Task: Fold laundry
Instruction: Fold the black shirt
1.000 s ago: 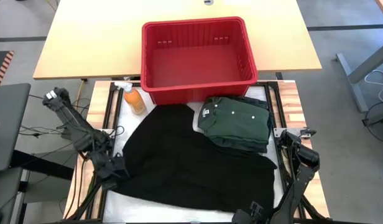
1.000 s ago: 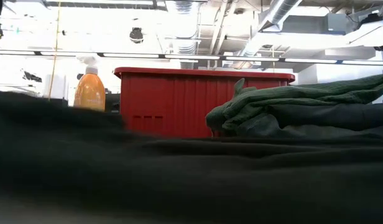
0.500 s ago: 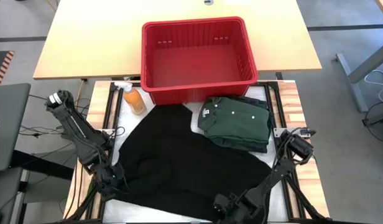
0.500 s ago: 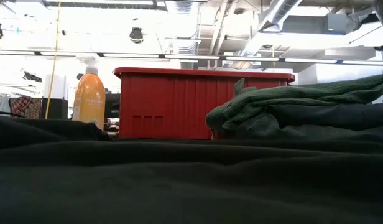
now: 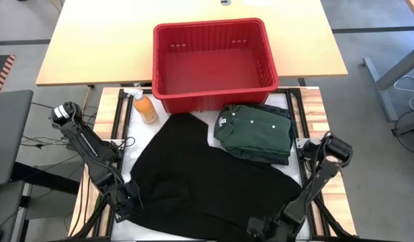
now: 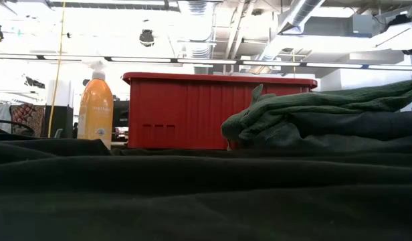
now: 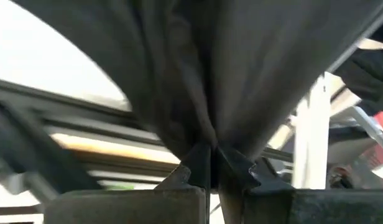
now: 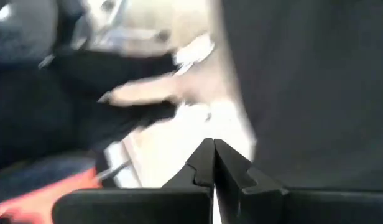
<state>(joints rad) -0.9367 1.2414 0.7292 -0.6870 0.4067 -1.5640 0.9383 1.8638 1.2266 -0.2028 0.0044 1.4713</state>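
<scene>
**Left gripper pinching the black garment at the near edge**

So I'm holding the black garment (image 5: 200, 178), which is lying spread over the middle of the table. My left gripper (image 5: 126, 205) is sitting at about 8 o'clock of the cloth, jaws pressed together on a bunched fold of it; the left wrist view is showing the fabric hanging right out of my fingers (image 7: 179, 177). My right gripper (image 5: 266, 228) is down at about 5 o'clock, jaws together too, at the cloth's near edge, though it isn't gripping the cloth. The folded green shirt (image 5: 254, 131) is resting at 2 o'clock, just in front of the red basket (image 5: 214, 30). An orange bottle (image 5: 145, 107) is standing at 10 o'clock.
</scene>
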